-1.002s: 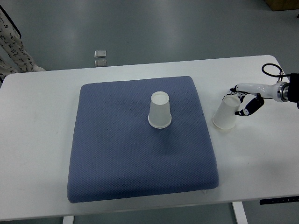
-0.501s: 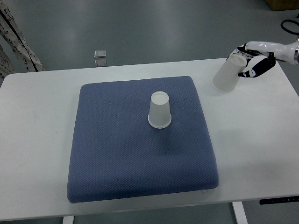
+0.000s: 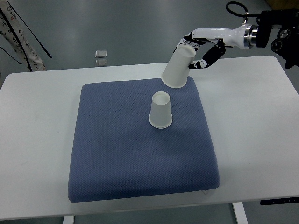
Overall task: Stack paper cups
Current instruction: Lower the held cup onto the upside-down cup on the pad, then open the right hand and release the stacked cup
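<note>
One white paper cup (image 3: pixel 160 110) stands upside down near the middle of the blue mat (image 3: pixel 117 144). My right hand (image 3: pixel 196 51) reaches in from the upper right and is shut on a second white paper cup (image 3: pixel 179 67). That cup is held in the air, tilted, mouth down and to the left, just above and behind the standing cup. The two cups are apart. My left arm does not show.
The blue mat lies on a white table (image 3: pixel 252 130). Beyond the table's far edge, a small clear item (image 3: pixel 100 54) sits on the grey floor. A patterned cloth (image 3: pixel 18 46) hangs at the upper left.
My right hand lifted the cup from the table right of the mat, carried it up and then leftward, and now holds it over the mat's back edge near the standing cup.
</note>
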`<state>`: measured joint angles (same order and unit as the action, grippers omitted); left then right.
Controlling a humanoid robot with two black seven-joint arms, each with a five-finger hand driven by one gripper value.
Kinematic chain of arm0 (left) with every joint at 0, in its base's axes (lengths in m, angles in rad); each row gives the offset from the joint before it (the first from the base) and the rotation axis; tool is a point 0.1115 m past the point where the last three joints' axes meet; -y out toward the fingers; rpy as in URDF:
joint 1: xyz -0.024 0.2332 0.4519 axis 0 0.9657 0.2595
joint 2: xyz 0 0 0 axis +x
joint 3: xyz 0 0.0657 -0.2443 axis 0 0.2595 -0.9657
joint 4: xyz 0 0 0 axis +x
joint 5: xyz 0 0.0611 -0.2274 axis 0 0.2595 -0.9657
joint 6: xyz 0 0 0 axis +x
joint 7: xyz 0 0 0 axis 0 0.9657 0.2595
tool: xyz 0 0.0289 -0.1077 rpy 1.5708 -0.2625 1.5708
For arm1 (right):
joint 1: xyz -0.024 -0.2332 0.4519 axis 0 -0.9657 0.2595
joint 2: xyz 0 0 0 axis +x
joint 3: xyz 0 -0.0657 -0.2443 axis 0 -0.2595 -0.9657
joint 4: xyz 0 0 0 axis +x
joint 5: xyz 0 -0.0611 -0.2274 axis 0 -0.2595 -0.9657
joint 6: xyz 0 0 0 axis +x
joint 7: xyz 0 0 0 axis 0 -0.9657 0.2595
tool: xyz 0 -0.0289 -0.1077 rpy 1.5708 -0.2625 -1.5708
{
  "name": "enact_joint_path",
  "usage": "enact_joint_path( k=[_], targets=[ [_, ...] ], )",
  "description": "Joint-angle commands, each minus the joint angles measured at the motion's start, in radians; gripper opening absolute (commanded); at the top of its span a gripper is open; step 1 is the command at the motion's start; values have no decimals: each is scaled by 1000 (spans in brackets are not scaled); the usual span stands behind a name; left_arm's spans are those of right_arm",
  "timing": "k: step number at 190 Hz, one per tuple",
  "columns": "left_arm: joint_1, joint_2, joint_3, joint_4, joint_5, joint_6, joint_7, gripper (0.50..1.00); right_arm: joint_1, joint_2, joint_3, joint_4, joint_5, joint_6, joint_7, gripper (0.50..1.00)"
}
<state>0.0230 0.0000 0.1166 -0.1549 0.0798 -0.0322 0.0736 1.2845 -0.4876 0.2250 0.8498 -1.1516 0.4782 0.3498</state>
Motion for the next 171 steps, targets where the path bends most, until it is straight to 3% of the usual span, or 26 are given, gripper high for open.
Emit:
enact_joint_path(
  k=[1,28,132,158,171],
  targets=[
    [0,0,0,0,0,0,0,1000,7,12,-3,2,-7,39,1,613],
    [0,0,0,0,0,0,0,1000,24,9,-30,35,-20,92,1,625],
    [0,0,0,0,0,0,0,1000,12,70,-47,37,-43,48,0,629],
    [0,0,0,0,0,0,0,1000,9,81,-70,34,-43,20,0,697],
    [0,0,0,0,0,0,0,1000,9,83,-73,34,-43,14,0,788]
  ],
)
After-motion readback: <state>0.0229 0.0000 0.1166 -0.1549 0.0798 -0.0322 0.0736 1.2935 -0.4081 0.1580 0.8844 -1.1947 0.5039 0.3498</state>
